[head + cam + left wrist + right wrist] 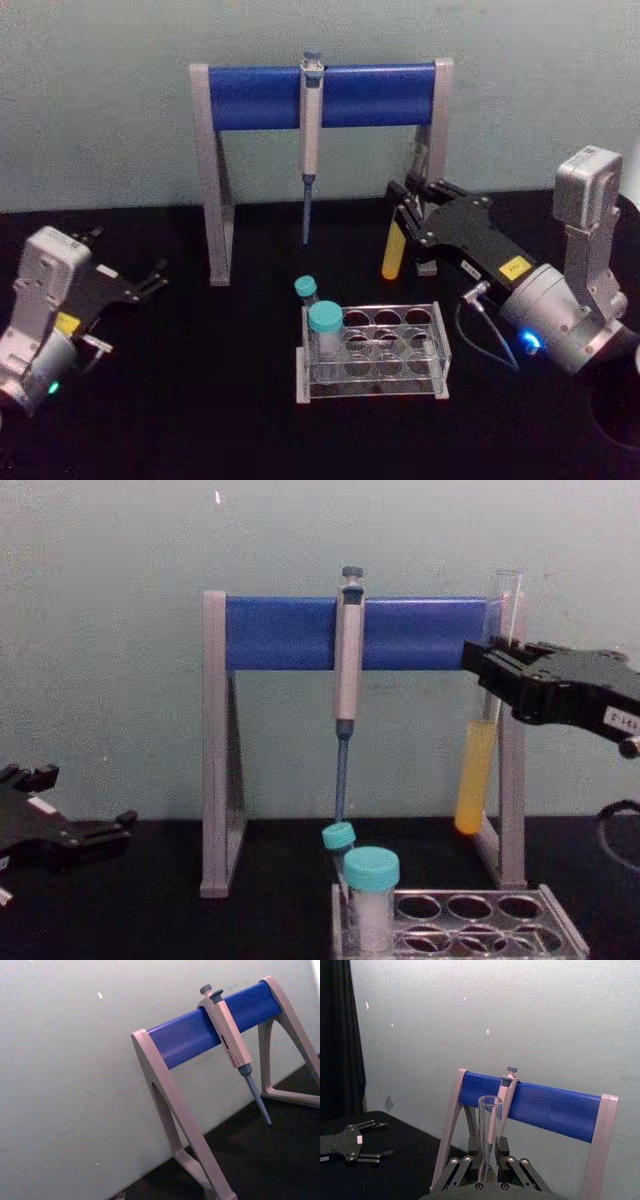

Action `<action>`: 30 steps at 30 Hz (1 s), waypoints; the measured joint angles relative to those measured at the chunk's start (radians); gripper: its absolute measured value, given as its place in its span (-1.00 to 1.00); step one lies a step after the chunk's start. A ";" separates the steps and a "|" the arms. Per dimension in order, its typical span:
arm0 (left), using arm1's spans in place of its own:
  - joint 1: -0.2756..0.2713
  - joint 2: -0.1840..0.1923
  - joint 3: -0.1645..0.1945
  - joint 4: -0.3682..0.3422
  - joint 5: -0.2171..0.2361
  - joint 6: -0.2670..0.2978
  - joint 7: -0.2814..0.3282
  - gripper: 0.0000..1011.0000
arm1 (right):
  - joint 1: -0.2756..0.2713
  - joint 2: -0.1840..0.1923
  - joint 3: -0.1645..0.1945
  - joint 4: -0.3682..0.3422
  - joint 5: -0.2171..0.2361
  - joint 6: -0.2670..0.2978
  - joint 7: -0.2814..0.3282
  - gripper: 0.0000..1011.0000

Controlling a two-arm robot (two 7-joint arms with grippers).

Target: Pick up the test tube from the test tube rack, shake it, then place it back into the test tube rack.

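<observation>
Head view: right end effector [402, 215] grips the test tube [393, 256] aloft behind the test tube rack [440, 352], which holds two teal-capped vials [325, 322]; left end effector [157, 278] spread wide, parked. Chest view: yellow-orange liquid [474, 780] fills the upright test tube's lower part.

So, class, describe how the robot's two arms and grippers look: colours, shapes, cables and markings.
Both arms end in boxy silver-grey wrist housings carrying flat black linkage grippers, each with a yellow sticker. The left gripper has a green light at its wrist. The right gripper has a wrist that glows blue, with a thin grey cable looping beside it.
</observation>
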 joint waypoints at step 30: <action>0.000 0.000 0.000 0.000 0.000 0.000 0.000 0.98 | -0.004 -0.007 0.003 -0.005 -0.005 0.003 0.001 -0.55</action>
